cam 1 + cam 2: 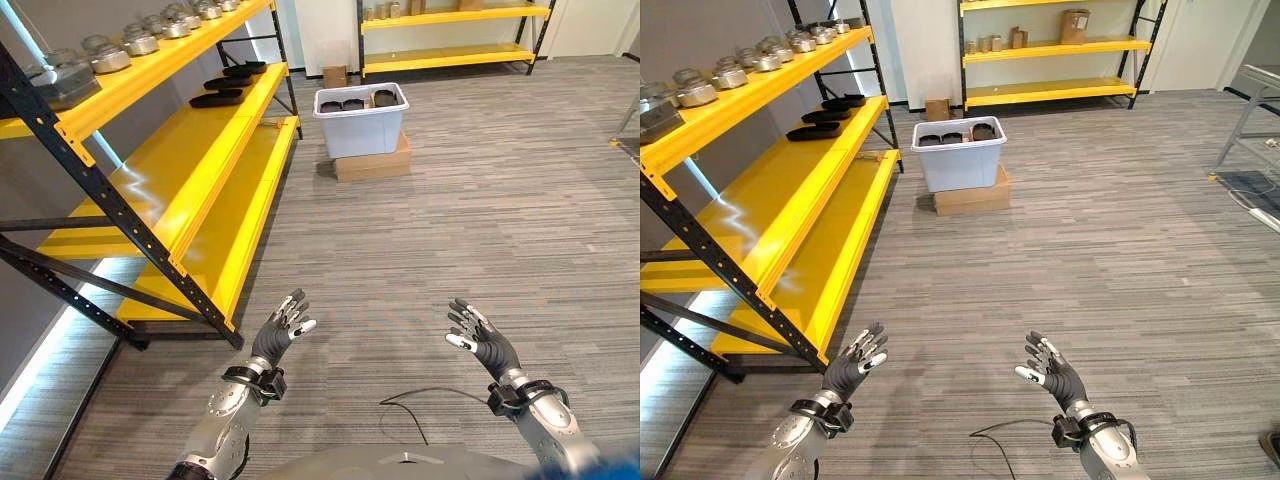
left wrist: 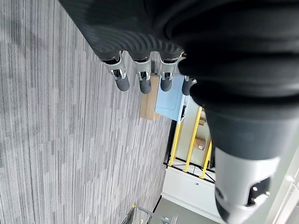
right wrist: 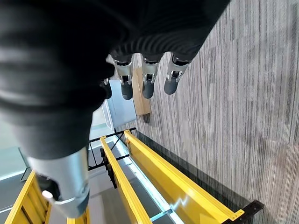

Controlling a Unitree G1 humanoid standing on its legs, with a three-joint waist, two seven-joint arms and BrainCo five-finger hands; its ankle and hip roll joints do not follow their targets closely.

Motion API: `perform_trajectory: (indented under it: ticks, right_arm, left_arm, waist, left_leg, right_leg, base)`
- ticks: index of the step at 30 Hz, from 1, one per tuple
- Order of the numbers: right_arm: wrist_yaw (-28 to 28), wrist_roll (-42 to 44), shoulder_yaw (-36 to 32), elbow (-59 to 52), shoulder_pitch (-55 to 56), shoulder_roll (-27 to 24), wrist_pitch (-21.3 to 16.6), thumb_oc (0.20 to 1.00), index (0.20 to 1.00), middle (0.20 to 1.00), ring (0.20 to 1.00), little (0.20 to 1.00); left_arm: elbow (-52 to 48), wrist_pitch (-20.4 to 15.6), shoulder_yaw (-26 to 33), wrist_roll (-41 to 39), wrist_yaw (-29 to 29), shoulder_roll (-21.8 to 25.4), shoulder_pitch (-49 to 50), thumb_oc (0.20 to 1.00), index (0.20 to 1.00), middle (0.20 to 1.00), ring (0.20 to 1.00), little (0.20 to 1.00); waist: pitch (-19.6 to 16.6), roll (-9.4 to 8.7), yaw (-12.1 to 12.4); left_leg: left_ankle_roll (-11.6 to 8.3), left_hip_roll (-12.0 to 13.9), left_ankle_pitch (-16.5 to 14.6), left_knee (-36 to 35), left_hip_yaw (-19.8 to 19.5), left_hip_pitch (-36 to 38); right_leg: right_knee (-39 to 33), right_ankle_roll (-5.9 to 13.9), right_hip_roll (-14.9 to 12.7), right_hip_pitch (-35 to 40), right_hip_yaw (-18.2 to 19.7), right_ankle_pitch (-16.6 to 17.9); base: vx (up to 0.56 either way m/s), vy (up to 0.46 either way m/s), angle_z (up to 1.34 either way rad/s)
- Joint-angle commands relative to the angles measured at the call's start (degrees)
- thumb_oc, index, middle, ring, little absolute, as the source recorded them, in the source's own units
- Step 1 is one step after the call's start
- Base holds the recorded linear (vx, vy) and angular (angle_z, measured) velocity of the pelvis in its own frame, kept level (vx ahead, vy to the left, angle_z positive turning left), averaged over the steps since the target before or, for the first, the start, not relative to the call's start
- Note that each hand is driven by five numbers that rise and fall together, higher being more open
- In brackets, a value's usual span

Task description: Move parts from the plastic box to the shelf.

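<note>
A: Where are the parts sitting rn?

B: They're lying in the plastic box (image 1: 361, 120), dark parts (image 1: 953, 137) showing just under the rim. The box is resting on a flat cardboard carton (image 1: 372, 165) on the floor, just off the far end of the yellow shelf (image 1: 215, 175).

A: Hands?

B: Left hand (image 1: 279, 331) and right hand (image 1: 482, 338) are both hovering low, well short of the box, fingers spread apart, holding nothing.

A: Handling?

B: Prob. stiff, heavy, likely metal. I'm guessing grip under the edges w/ both hands; the tops look smooth, maybe slippery.
</note>
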Motion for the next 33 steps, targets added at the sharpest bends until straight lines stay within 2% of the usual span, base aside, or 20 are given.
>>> perform_trajectory:
  ticks: [1, 33]
  right_arm:
    - [0.90, 1.91, 0.81, -0.09, -2.30, 0.25, -2.45, 1.000, 1.000, 1.000, 1.000, 1.000]
    - [1.36, 3.18, 1.54, 0.10, -2.20, 0.48, -1.80, 1.000, 1.000, 1.000, 1.000, 1.000]
  left_arm:
    - [-2.91, -3.17, 1.49, -0.40, -1.05, 2.31, 0.55, 1.000, 1.000, 1.000, 1.000, 1.000]
    - [-2.77, -3.01, 1.25, -0.82, -1.16, 2.18, 0.99, 1.000, 1.000, 1.000, 1.000, 1.000]
  waist:
    - [-1.92, -4.39, -0.28]
    - [-1.56, -4.56, -0.30]
  left_leg:
    - [-5.20, 5.33, 3.49, -4.09, -0.74, -1.94]
    - [-5.19, 5.17, 3.36, -4.49, -0.97, -1.76]
  right_leg:
    - [-8.73, 7.91, -8.53, 3.86, 2.38, 6.51]
    - [-8.84, 8.00, -8.56, 3.99, 2.62, 6.67]
  base:
    - [0.00, 0.000, 0.00]
    - [0.00, 0.000, 0.00]
